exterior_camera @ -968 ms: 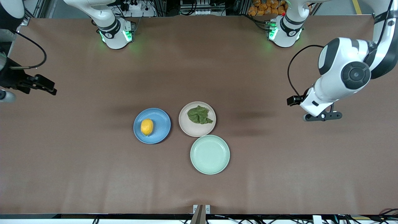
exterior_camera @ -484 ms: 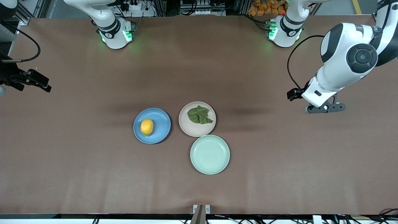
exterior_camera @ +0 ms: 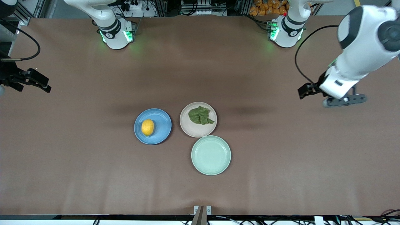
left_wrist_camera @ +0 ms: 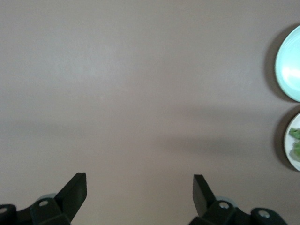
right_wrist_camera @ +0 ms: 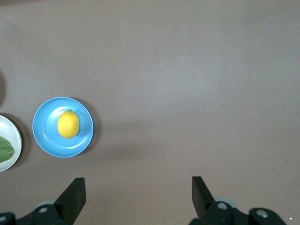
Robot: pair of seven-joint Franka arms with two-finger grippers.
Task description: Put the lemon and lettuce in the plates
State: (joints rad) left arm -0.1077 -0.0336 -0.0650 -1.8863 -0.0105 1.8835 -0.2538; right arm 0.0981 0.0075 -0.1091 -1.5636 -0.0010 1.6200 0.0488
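You have three round shallow plates on the brown table (exterior_camera: 62, 162), one small oval yellow lemon (exterior_camera: 147, 127) and one dark green wrinkly lettuce leaf (exterior_camera: 200, 115).

The blue plate (exterior_camera: 162, 125) holds the lemon, which lies a little off centre toward the right arm's end of the table. The pale beige-pink plate (exterior_camera: 195, 130) sits just beside the blue one, toward the left arm's end, and carries the lettuce on the part of it farther from the front camera. The mint green plate (exterior_camera: 211, 155) lies nearer to that camera than the beige-pink one, their rims touching or all but touching (you cannot tell which), and it has nothing in it.

Your left gripper (left_wrist_camera: 139, 193) is up over bare table toward the left arm's end, well apart from the plates; its fingers are spread wide with nothing between them. The left wrist view catches only the edges of the mint green and beige-pink plates.

Your right gripper (right_wrist_camera: 138, 194) is likewise released and spread wide, up over bare table at the right arm's end; its wrist view takes in the blue plate with the lemon.
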